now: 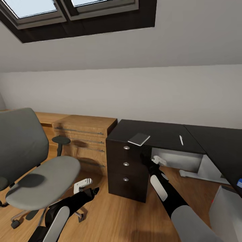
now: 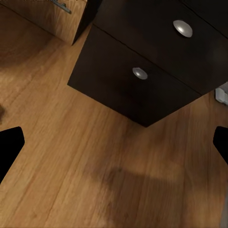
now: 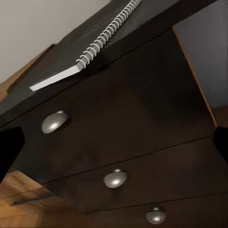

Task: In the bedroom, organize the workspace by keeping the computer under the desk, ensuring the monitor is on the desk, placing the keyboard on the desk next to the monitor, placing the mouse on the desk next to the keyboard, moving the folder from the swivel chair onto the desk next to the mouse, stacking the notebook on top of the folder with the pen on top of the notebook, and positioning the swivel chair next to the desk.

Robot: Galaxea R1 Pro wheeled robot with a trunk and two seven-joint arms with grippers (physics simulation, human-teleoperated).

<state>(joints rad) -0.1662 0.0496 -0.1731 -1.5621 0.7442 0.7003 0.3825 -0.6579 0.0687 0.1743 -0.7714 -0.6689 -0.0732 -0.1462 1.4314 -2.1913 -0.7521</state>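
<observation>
The grey swivel chair (image 1: 37, 168) stands at the left, its seat bare. The black desk (image 1: 168, 132) runs along the wall, with a drawer unit (image 1: 126, 168) at its left end. On that corner lies the thin grey spiral notebook (image 1: 138, 138) (image 3: 90, 52). The white pen (image 1: 181, 140) lies further right. My right gripper (image 1: 147, 160) (image 3: 114, 147) is open, close to the drawer fronts, just below the notebook. My left gripper (image 1: 91, 192) (image 2: 114, 147) hangs open and empty over the floor near the drawer unit's base. Monitor, keyboard and mouse are out of view.
A light wooden chest (image 1: 85, 134) stands between chair and desk. A white-grey box (image 1: 225, 211) sits at the lower right, possibly the computer. A sliver of bright blue (image 1: 239, 183) shows above it, too cropped to identify. Wooden floor (image 1: 117, 215) lies open in front.
</observation>
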